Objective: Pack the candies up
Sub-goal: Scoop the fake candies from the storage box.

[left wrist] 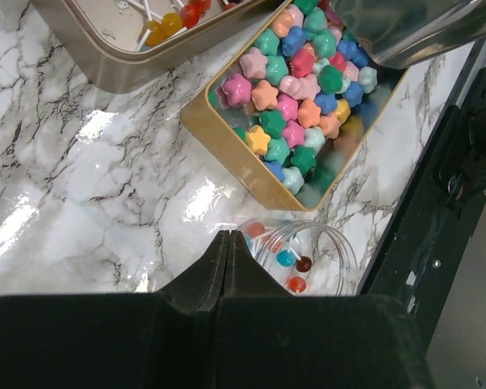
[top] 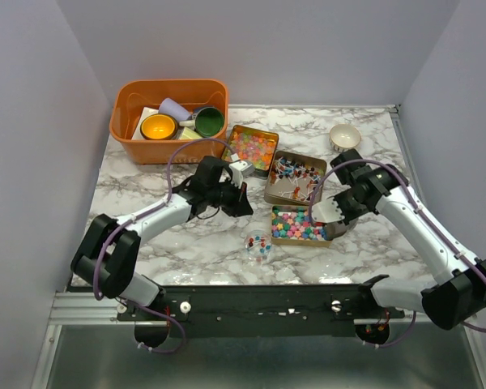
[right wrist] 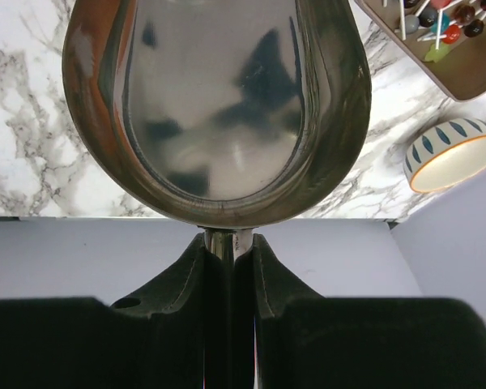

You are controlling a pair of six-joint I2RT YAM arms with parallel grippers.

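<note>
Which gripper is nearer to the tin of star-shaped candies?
Right. The right gripper holds a metal scoop at the edge of the tin; the left gripper, shut, is apart on the opposite side.

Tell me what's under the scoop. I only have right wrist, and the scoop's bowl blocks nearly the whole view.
Observer: The scoop hangs over the right end of the tin of star-shaped candies.
Operator: Left arm doing anything?
Observer: Left gripper is shut with nothing visible in it. It is above bare marble, beside a clear container that holds a few lollipops.
</note>
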